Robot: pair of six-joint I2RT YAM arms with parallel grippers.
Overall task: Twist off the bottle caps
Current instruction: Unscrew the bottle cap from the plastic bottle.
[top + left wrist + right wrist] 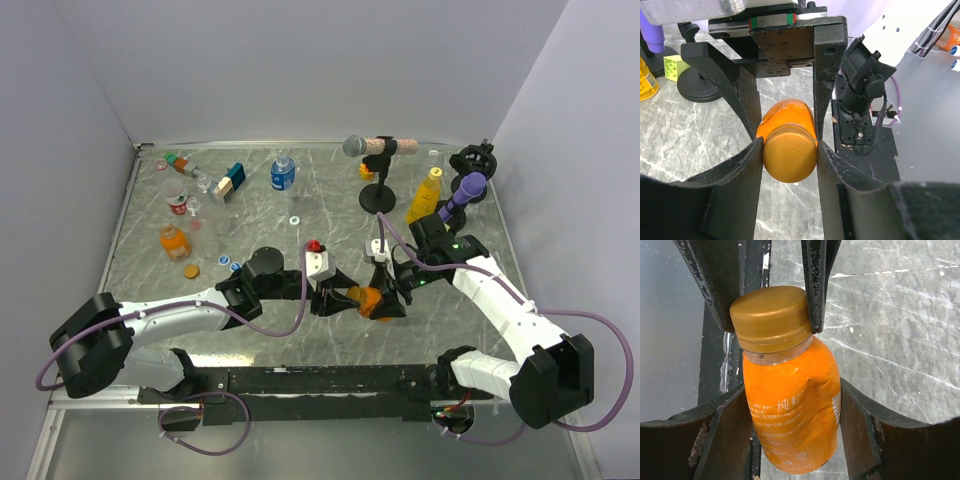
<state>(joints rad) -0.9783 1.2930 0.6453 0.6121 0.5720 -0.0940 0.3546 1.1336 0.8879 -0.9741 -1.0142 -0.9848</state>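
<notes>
A squat orange bottle [368, 299] is held off the table between both grippers, near the front centre. My left gripper [343, 298] is shut on its gold cap [790, 155], one finger on each side [790, 148]. My right gripper [388, 293] is shut on the bottle's body [790, 415], its pads pressing the label from both sides [792, 402]. In the right wrist view the cap [771, 315] sits on the bottle's neck, pinched by the left fingers [812, 285].
A second orange bottle [174, 241], loose caps [190, 270] [295, 220], a clear bottle with a red label [177, 203] and a blue-label bottle [283, 173] stand at the left and back. A yellow bottle [425, 197] and microphone stands [377, 198] are behind right.
</notes>
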